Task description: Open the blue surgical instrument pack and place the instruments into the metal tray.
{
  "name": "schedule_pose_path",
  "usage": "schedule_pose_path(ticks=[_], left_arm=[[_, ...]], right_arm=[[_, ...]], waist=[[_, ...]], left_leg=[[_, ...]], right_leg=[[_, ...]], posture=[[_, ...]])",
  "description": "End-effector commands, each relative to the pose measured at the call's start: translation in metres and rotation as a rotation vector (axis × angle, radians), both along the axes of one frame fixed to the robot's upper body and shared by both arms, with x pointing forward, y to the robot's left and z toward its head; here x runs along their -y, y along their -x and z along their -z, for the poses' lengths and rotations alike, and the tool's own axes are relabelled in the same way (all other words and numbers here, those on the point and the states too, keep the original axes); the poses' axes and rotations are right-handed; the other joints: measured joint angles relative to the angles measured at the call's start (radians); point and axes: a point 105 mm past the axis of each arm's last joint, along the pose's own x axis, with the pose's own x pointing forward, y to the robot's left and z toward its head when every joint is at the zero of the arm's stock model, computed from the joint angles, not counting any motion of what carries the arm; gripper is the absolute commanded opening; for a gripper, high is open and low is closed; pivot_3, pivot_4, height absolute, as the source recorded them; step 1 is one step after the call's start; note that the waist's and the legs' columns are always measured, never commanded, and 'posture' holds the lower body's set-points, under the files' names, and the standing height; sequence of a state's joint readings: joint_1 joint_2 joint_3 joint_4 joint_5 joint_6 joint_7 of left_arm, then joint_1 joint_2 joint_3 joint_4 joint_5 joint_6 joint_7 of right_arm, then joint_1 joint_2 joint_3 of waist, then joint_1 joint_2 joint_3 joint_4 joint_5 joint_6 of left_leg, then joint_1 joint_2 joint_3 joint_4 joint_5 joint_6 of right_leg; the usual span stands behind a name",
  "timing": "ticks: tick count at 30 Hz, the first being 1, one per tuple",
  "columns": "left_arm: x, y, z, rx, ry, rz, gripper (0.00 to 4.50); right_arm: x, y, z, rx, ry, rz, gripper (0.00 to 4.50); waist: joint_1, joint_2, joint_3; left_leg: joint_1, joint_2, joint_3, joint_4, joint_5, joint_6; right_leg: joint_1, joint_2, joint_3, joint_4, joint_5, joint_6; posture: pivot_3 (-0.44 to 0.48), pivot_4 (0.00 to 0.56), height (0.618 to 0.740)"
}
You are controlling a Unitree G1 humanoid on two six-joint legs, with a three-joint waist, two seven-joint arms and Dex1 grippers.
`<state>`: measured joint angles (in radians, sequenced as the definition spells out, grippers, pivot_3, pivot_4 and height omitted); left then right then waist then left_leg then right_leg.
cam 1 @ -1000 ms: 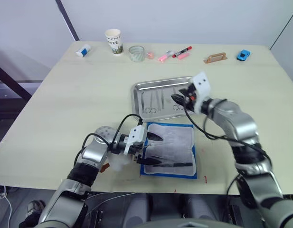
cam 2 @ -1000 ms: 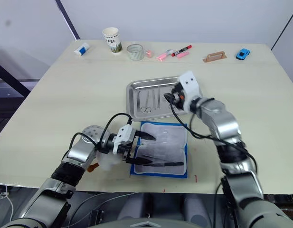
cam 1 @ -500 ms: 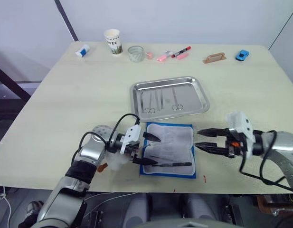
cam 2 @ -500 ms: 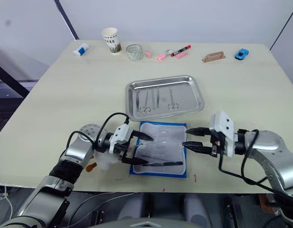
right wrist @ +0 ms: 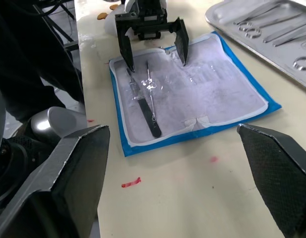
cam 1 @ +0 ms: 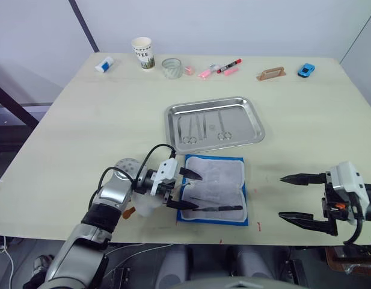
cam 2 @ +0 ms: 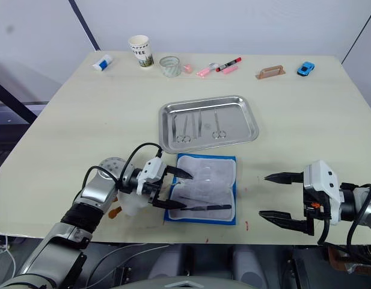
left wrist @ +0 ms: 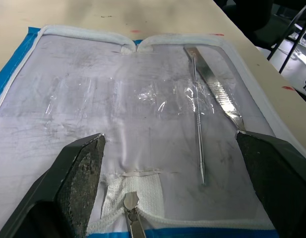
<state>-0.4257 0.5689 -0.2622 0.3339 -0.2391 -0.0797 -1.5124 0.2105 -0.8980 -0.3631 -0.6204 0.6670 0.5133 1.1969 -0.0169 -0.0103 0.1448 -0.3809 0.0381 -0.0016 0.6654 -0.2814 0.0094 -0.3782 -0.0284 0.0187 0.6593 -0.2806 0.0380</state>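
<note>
Pack open, partly emptied. The blue surgical instrument pack (cam 1: 214, 189) lies flat near the table's (cam 1: 83, 120) near edge, pale lining up, just near of the metal tray (cam 1: 213, 120). Tray sits mid-table and already holds several of the instruments (cam 1: 200, 126): thin ones plus ring-handled scissor types, maybe four or five, too small to count surely.

Left in the pack: a flat dark-handled blade (left wrist: 214, 89) and a thin probe (left wrist: 197, 129) beside it, lying along the near side of the lining. In the left wrist view another small metal tip (left wrist: 133, 218) pokes up at the pack's edge; can't tell what it is.

Left gripper (cam 1: 184, 189) rests at the pack's left edge, fingers spread wide over the lining, holding nothing. Right gripper (cam 1: 293, 197) hovers to the right of the pack, well apart from it, near the table's near edge, fingers wide and empty, pointing left toward the pack.

Judgement: opening is done, most tools moved, at least two remain. Next likely a right-arm reach for the blade or probe.

Clutter along the far edge: paper cup (cam 1: 144, 52), red marker (cam 1: 231, 65), blue toy car (cam 1: 306, 70).
</note>
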Motion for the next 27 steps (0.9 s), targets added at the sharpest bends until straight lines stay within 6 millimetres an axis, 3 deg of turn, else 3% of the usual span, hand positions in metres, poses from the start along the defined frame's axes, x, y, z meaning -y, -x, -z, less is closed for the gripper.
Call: schedule_pose_path(ticks=[1,8,9,10,12,27], left_arm=[[-0.013,0.008,0.015,-0.066,-0.053,-0.016,4.5],[-0.012,0.007,0.013,-0.056,-0.053,-0.016,4.5],[-0.011,0.007,0.013,-0.055,-0.053,-0.017,4.5],[-0.011,0.007,0.013,-0.055,-0.053,-0.017,4.5],[-0.011,0.006,0.013,-0.054,-0.054,-0.019,4.5],[-0.01,0.006,0.016,-0.048,-0.066,-0.025,4.5]], right_arm=[[-0.015,0.0,-0.005,0.054,-0.001,-0.007,4.46],[-0.061,-0.018,0.025,0.066,-0.003,-0.017,4.46],[-0.068,-0.02,0.034,0.06,0.016,-0.027,3.87],[-0.073,-0.021,0.039,0.059,0.032,-0.035,3.67],[-0.08,-0.023,0.049,0.057,0.063,-0.041,2.82],[-0.098,-0.039,0.072,0.074,0.14,-0.026,2.82]], waist=[[0.0,0.0,0.0],[0.0,-0.003,0.0],[0.002,-0.002,0.001],[0.003,-0.002,0.001],[0.005,-0.002,0.001],[0.004,-0.002,0.001]], left_leg=[[0.0,0.0,0.0,0.0,0.0,0.0],[0.0,0.0,0.0,0.0,0.0,0.0],[0.0,0.001,0.0,0.001,0.0,0.0],[0.0,0.0,-0.001,0.001,0.0,0.0],[0.0,0.0,0.0,0.001,0.0,0.0],[0.0,0.0,-0.001,0.002,0.0,0.0]], right_leg=[[0.0,0.0,0.0,0.0,0.0,0.0],[0.0,0.0,0.0,0.0,0.0,0.0],[0.0,0.001,0.0,0.0,0.0,0.0],[0.0,0.001,0.0,0.0,0.0,0.0],[0.0,0.001,0.0,0.0,0.0,0.0],[0.0,0.0,0.0,0.001,0.0,0.0]], posture=[[0.0,0.15,0.74],[0.0,0.15,0.74],[0.0,0.15,0.74],[0.0,0.15,0.74],[0.0,0.15,0.74],[0.0,0.15,0.74]])
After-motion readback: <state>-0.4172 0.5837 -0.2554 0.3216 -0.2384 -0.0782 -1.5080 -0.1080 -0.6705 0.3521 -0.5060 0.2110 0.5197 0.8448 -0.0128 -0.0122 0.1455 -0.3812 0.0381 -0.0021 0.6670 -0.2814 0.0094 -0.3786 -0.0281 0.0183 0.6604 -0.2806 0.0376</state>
